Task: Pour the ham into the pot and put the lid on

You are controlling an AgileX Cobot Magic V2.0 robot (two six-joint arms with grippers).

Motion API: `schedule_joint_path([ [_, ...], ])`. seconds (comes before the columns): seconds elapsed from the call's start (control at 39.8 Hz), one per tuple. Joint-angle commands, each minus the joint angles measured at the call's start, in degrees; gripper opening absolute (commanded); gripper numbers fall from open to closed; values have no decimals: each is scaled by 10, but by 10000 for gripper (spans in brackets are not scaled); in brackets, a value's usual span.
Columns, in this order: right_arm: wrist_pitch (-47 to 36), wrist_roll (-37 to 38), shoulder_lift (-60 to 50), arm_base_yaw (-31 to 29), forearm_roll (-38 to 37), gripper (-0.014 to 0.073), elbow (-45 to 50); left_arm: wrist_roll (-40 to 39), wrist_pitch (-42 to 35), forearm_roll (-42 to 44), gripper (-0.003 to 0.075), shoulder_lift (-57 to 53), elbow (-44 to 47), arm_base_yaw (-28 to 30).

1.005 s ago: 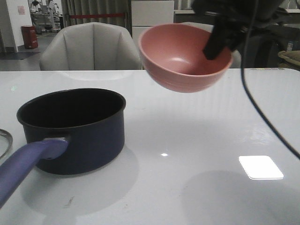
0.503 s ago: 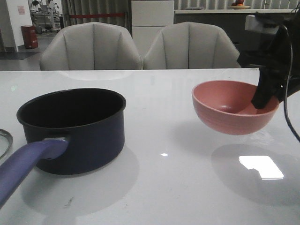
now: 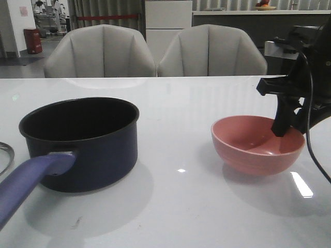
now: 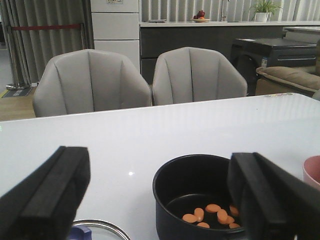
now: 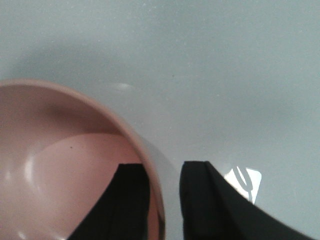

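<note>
The dark navy pot [image 3: 88, 155] stands at the left of the table, its blue-purple handle [image 3: 26, 186] pointing towards me. In the left wrist view several orange ham pieces [image 4: 212, 215] lie on the black bottom of the pot [image 4: 167, 210]. The lid [image 4: 102, 229] lies beside the pot; only its steel rim [image 3: 5, 155] shows at the front view's left edge. The pink bowl [image 3: 256, 150] rests empty on the table at the right. My right gripper [image 3: 283, 129] straddles its rim [image 5: 155, 170], one finger inside, one outside with a gap. My left gripper [image 4: 160, 167] is wide open and empty.
Two grey chairs [image 3: 101, 51] stand behind the table's far edge. A black cable [image 3: 310, 139] hangs from the right arm past the bowl. White table top [image 3: 176, 206] lies between pot and bowl.
The right gripper carried the pink bowl from high beside the pot rightward and down onto the table. The pot has not moved.
</note>
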Motion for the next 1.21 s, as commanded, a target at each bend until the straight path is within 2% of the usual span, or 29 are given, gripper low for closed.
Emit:
schedule_joint_path([
  [0.0,-12,-27,-46,-4,-3,309,-22,-1,-41,-7,606,7,-16,-4],
  [0.18,-6,-52,-125,-4,-3,304,-18,-1,-41,-7,606,7,-16,-4],
  [0.3,-33,-52,-208,-2,1,304,20,-1,-41,-7,606,7,-16,-4],
  [0.68,-206,-52,-488,1,15,304,201,-1,-41,-7,606,7,-16,-4],
  [1.01,-342,-52,-705,92,15,304,379,-1,-41,-7,606,7,-16,-4],
  [1.18,-431,-52,-789,101,15,302,486,-1,-41,-7,606,7,-16,-4],
])
